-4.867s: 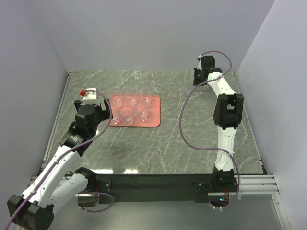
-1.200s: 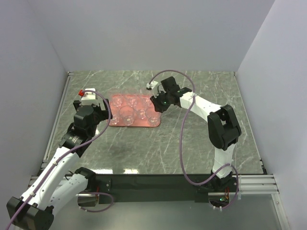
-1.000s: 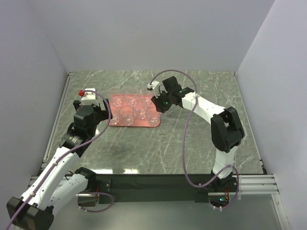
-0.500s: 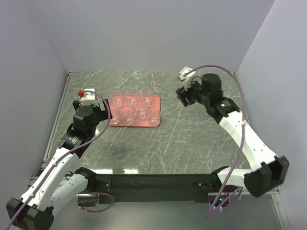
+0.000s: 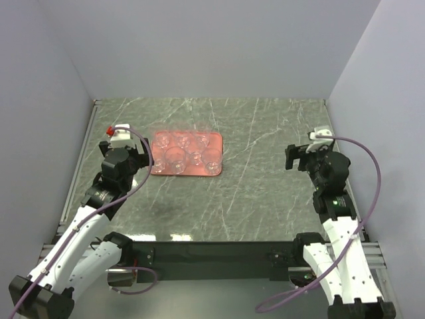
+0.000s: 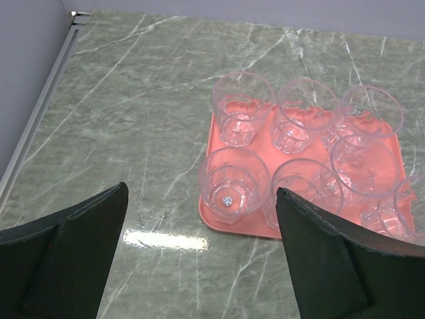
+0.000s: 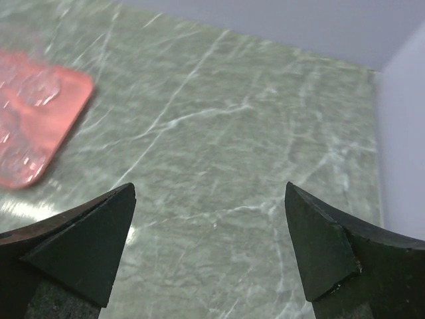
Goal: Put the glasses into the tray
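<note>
Grey-green marble-look table top [image 5: 265, 193], white veins, with a bright glare patch [image 6: 166, 239] toward the near-left part. Pale lavender-grey walls [image 5: 212, 46] box it in at back, left and right. A thin metal strip [image 5: 86, 133] runs along the table's left edge. A black bar [image 5: 219, 253] lies across the near edge, with a silver aluminium rail [image 5: 373, 251] at its right end.

Even, diffuse light, bright throughout, shadows faint and soft. White glare patch on the table [image 6: 99, 133], lower centre-left of left wrist view. Right wrist view blurred, tray [image 7: 63, 113] at left edge smeared. Top view sharp.
</note>
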Controlling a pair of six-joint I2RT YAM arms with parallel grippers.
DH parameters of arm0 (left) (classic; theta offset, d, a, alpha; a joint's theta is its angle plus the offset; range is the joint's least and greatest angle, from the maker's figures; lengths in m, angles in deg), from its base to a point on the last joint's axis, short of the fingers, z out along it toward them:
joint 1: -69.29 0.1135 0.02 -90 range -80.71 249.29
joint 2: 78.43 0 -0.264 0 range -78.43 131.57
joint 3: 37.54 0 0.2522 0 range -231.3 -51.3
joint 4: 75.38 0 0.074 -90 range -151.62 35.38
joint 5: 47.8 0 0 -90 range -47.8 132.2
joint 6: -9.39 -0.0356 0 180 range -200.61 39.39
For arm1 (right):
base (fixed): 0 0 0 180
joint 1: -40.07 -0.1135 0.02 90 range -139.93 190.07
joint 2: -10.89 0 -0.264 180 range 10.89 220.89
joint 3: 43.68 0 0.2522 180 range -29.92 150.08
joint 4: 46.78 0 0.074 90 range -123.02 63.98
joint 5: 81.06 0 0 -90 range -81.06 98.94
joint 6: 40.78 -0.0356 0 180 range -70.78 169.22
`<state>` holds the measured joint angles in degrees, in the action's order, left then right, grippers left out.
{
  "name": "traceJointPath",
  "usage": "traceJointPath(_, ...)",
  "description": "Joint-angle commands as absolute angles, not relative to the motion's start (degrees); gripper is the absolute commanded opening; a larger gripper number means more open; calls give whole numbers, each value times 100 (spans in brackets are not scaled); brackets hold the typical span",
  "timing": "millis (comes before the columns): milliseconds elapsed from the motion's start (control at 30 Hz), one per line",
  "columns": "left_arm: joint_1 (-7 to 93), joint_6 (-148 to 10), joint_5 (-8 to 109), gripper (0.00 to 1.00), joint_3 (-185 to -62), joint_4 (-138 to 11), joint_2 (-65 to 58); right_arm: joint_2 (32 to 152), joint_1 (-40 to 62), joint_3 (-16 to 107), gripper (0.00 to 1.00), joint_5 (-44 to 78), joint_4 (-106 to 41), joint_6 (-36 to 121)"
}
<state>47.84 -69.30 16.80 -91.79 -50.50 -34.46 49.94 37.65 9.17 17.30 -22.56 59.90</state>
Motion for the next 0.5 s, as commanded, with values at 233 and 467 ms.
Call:
traceJointPath(233,5416,-6532,1628,100,-9244,-4703,-3843,4737,4296,831,100,-255,-2458,4404)
traceJointPath(467,5496,-6497,1487,99,-9032,-4738,-4037,4455,4622,726,100,-292,-2431,3894)
